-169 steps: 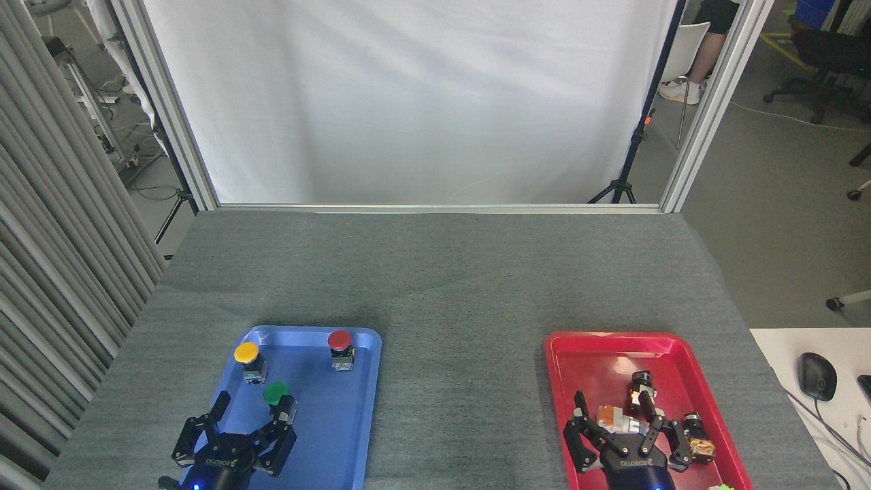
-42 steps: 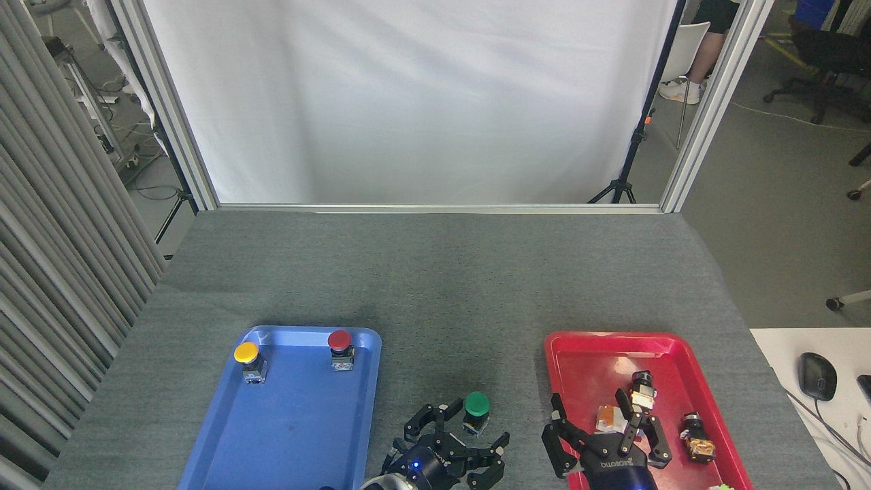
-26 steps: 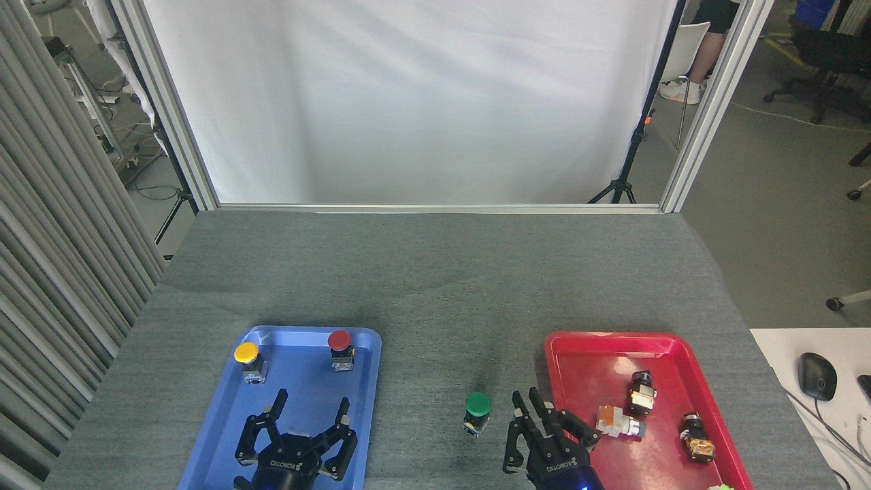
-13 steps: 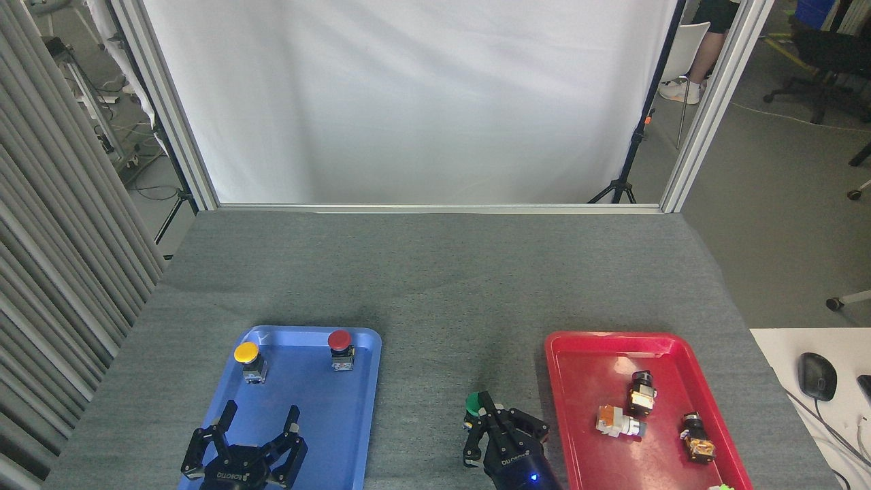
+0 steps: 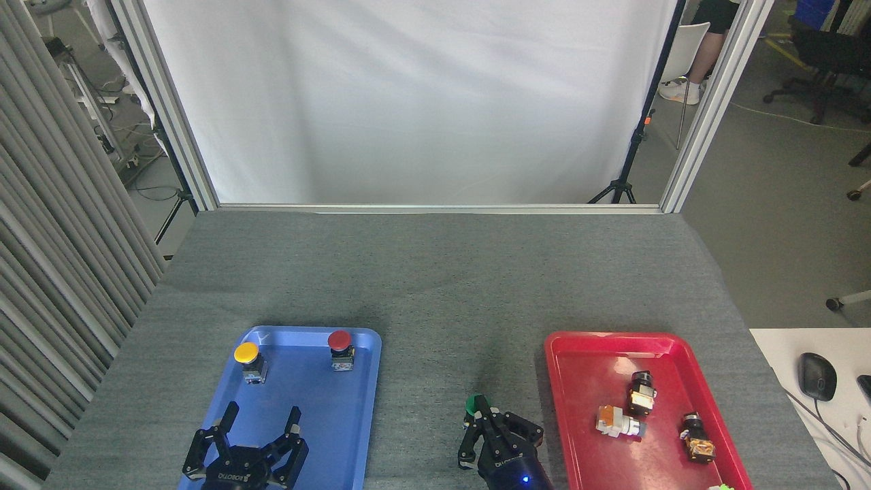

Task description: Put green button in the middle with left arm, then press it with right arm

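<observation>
Head view: right tool [image 5: 484,423], fingers drawn together, atop green button [image 5: 471,405].

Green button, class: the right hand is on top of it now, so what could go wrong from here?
1. The green button stands loose on the bare cloth; an off-centre push by the right hand could tip it.
2. The hand hides most of the cap, so the contact cannot be checked.
3. It stands near the red tray, which a sideways shove might reach.

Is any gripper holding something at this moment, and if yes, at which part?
Nothing is held. The left gripper is open over the blue tray; the right gripper only covers the green button from above.
</observation>
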{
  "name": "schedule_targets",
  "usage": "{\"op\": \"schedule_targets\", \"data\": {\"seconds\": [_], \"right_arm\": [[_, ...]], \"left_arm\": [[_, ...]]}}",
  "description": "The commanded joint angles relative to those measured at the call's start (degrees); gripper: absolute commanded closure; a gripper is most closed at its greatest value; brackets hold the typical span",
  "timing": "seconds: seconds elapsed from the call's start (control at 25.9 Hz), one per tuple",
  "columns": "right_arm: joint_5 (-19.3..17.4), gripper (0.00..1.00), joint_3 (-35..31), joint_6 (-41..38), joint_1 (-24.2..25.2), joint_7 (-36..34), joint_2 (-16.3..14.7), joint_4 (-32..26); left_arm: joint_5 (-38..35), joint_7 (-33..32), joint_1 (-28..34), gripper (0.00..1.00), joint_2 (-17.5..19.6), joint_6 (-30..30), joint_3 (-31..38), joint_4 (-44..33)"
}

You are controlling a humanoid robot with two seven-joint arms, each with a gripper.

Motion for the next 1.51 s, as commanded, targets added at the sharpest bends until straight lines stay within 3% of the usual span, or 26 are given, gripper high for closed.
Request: {"op": "schedule_targets", "data": {"seconds": [0.0,0.27,0.39,0.42,0.46,0.54,0.58,0.85,1.12,1.27,1.47], "right_arm": [[-0.4,0.93,-0.1,0.2,0.0,0.3,0.1,-1.5],[-1.0,0.92,-1.1,0.5,0.6,-0.9,-0.3,-6.4],[-1.4,0.82,-3.3,0.0,2.6,-1.0,-0.6,-9.6],[-1.4,0.74,-4.5,-0.2,3.6,-0.9,-0.8,-11.0],[-1.4,0.57,-5.6,-0.1,4.8,-0.9,-1.1,-12.0],[-1.5,0.14,-8.1,0.1,6.8,-0.9,-1.7,-14.0],[-1.8,0.03,-9.6,0.1,7.9,-0.9,-2.3,-15.1],[-3.6,0.0,-17.7,-1.7,13.1,-0.9,-5.0,-19.5],[-4.4,0.0,-20.0,-2.4,13.5,-0.4,-6.4,-20.2],[-6.1,0.0,-22.2,-3.5,14.0,-0.5,-9.0,-20.2],[-6.5,0.0,-22.8,-6.6,14.1,-0.7,-9.2,-20.8]], "left_arm": [[0.1,0.0,-0.1,0.0,0.0,0.1,0.0,0.0],[0.1,0.0,0.0,0.0,0.1,0.0,0.0,0.0],[0.2,0.0,0.1,0.0,0.0,0.0,0.0,-0.1],[0.2,0.0,0.1,0.0,0.1,0.0,0.0,0.0],[0.5,0.0,0.2,0.0,0.1,0.0,0.0,-0.1],[1.0,0.0,0.2,0.0,0.2,0.1,0.0,-0.1],[1.2,0.0,0.1,0.0,0.2,0.1,0.0,0.0],[1.3,0.0,0.0,0.0,0.2,0.1,0.0,0.0],[1.3,0.0,0.2,0.0,0.2,0.2,0.1,-0.1],[1.5,0.1,0.4,0.0,0.2,0.1,1.1,-0.1],[1.7,0.0,0.3,0.0,0.2,0.1,1.2,-0.1]]}}
